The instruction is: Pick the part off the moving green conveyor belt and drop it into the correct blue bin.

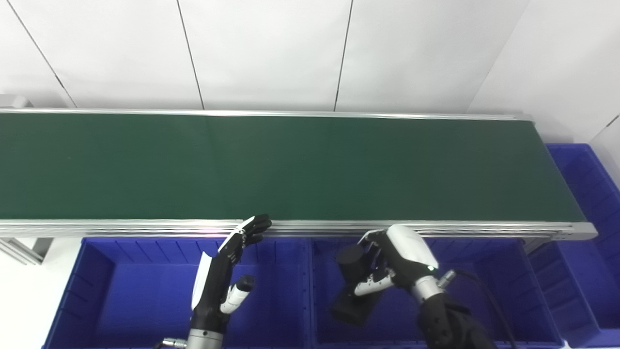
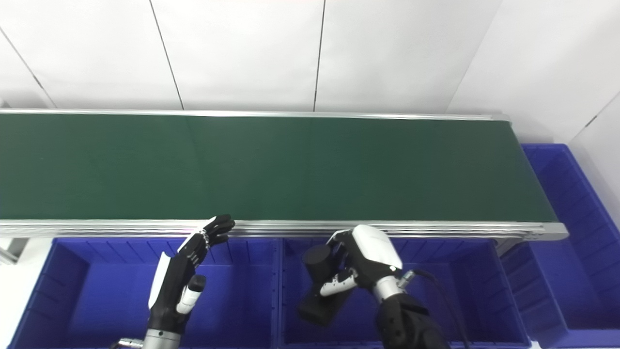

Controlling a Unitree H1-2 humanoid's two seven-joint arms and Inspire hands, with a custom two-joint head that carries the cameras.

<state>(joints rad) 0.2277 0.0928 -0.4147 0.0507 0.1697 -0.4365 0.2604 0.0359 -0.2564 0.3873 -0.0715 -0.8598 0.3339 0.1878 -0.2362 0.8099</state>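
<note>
My right hand [image 1: 395, 264] is shut on a black cylindrical part [image 1: 356, 285] and holds it tilted over the middle blue bin [image 1: 484, 271]. The same hand [image 2: 363, 259] and part [image 2: 325, 286] show in the right eye view. My left hand [image 1: 227, 266] is open and empty, fingers straight and pointing up toward the belt's near rail, over the left blue bin [image 1: 121, 286]. The green conveyor belt [image 1: 290, 165] carries nothing that I can see.
A third blue bin [image 1: 588, 203] stands past the belt's right end. The belt's aluminium near rail [image 1: 145, 227] runs just above the bins. A white panelled wall stands behind the belt.
</note>
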